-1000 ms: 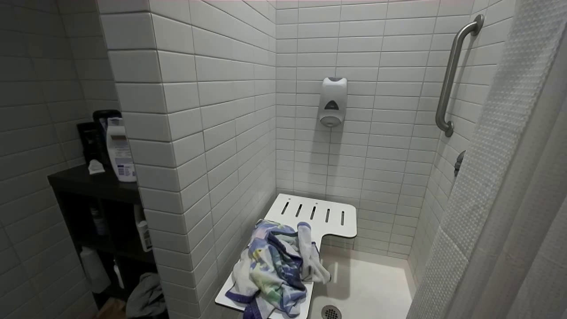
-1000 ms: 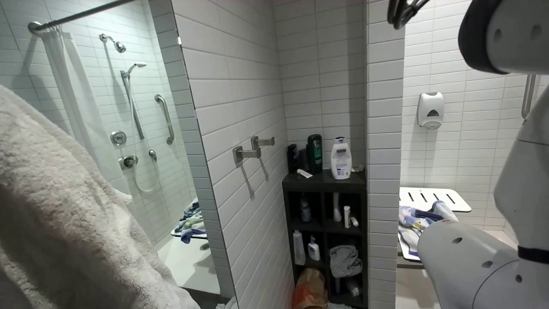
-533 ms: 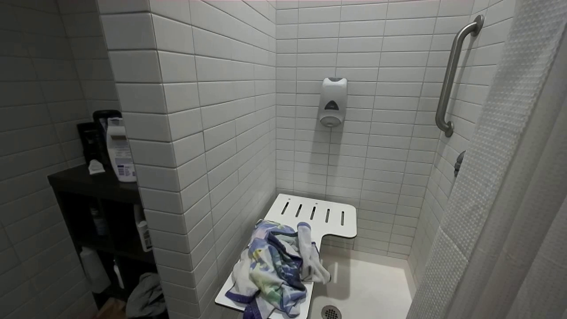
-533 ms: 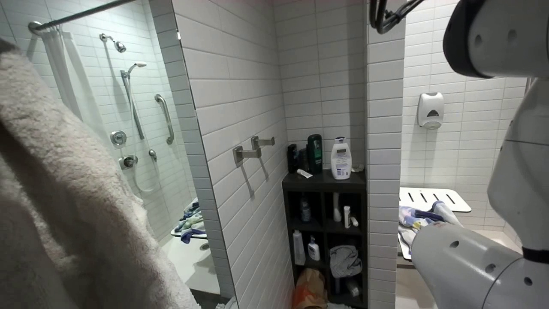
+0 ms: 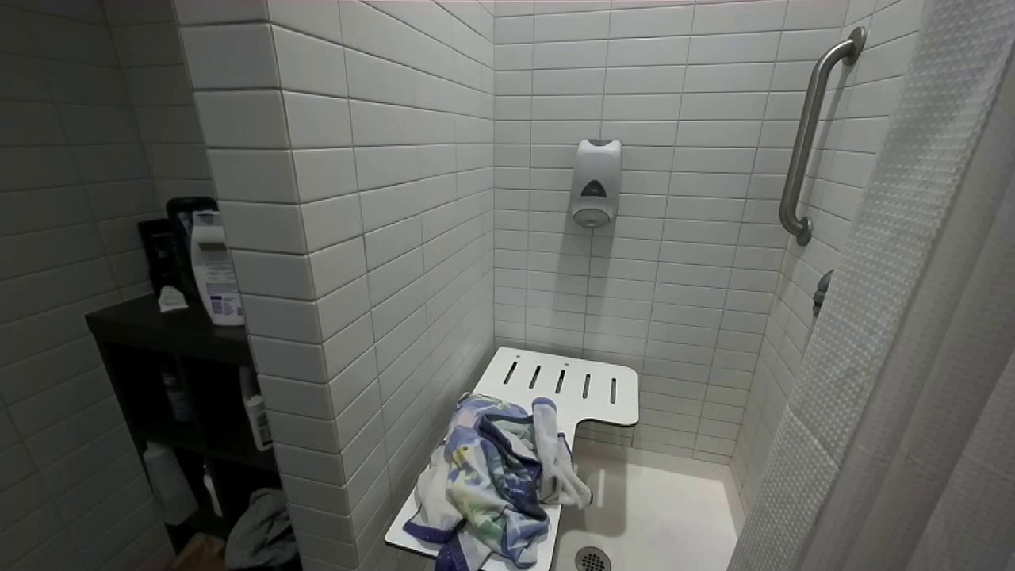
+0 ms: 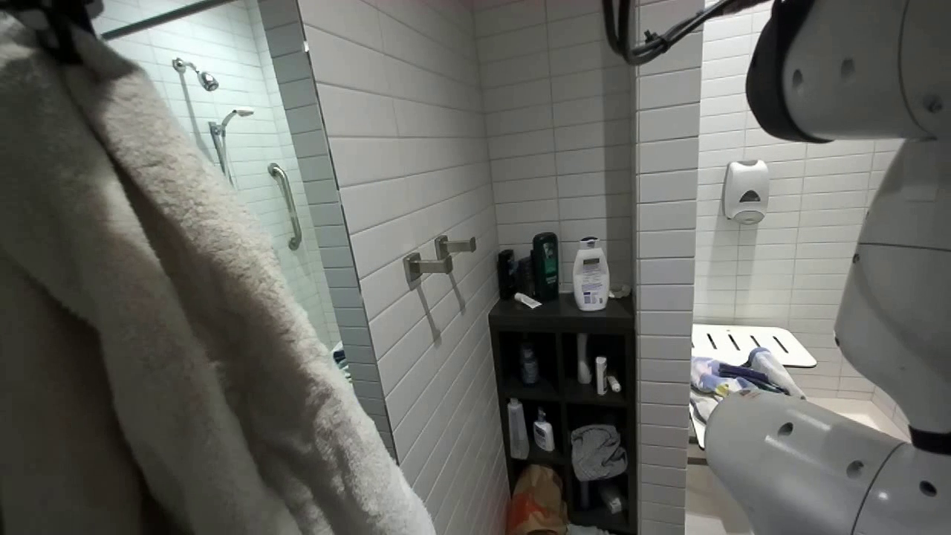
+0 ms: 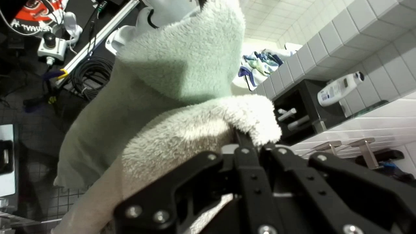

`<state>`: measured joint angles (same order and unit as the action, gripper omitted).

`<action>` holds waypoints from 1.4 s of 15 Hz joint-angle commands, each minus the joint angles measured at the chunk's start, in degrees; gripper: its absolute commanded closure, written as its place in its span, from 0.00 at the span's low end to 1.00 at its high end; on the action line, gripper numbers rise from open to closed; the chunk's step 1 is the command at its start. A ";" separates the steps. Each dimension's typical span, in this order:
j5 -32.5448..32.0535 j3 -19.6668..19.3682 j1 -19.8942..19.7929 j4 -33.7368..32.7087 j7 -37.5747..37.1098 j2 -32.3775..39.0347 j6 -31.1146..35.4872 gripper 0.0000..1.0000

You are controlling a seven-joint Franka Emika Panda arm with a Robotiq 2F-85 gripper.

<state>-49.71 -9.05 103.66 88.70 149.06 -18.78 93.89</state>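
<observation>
My gripper [image 7: 255,141] is shut on a thick, fluffy, off-white cloth [image 7: 182,71] that hangs down in large folds. In the wrist view a fold of the cloth covers the fingertips. In an exterior view the black gripper [image 6: 63,37] shows only partly at the top left corner, with the cloth [image 6: 193,267] hanging below it in front of the mirror. Two metal wall hooks [image 6: 431,264] are to the right of the cloth, apart from it. The hooks [image 7: 364,146] also show in the wrist view, right of the fingers. My gripper is out of the remaining exterior view.
A dark shelf [image 6: 562,316] holds several bottles, among them a white bottle [image 6: 591,275]. A mirror [image 6: 297,156] is on the wall. A tiled pillar [image 6: 669,223] separates the shelf from the shower. A white seat [image 5: 563,381] bears a crumpled colourful towel [image 5: 492,476]. A curtain [image 5: 888,357] hangs beside it.
In an exterior view the cloth has moved right and covers more of the mirror, and the gripper has come into view at top left. The arm links have shifted left. The seat and towel are unchanged.
</observation>
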 commanded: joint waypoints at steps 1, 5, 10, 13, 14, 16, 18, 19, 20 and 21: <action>-2.90 -3.55 3.58 -2.67 0.00 -0.68 -2.75 0.98; -3.42 -6.06 5.48 -3.84 0.00 -0.60 -4.62 0.98; -1.99 -7.72 8.20 -3.51 0.00 0.67 -5.59 0.98; -0.25 -7.90 10.06 -2.79 0.00 2.23 -5.39 0.98; 0.20 -8.05 10.94 -2.19 0.00 2.53 -5.13 0.98; 1.06 -7.87 12.65 -1.45 -0.01 3.74 -5.07 0.98; 1.34 -7.94 14.42 -0.81 -0.03 4.94 -5.30 0.98; 1.24 -8.24 15.31 -0.20 -0.04 4.95 -5.41 0.98; 1.18 -8.46 15.77 0.09 -0.05 5.01 -5.38 0.98; 1.04 -8.60 16.03 0.03 -0.07 5.15 -5.54 0.98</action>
<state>-48.54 -16.40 117.72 89.52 148.99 -13.68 88.68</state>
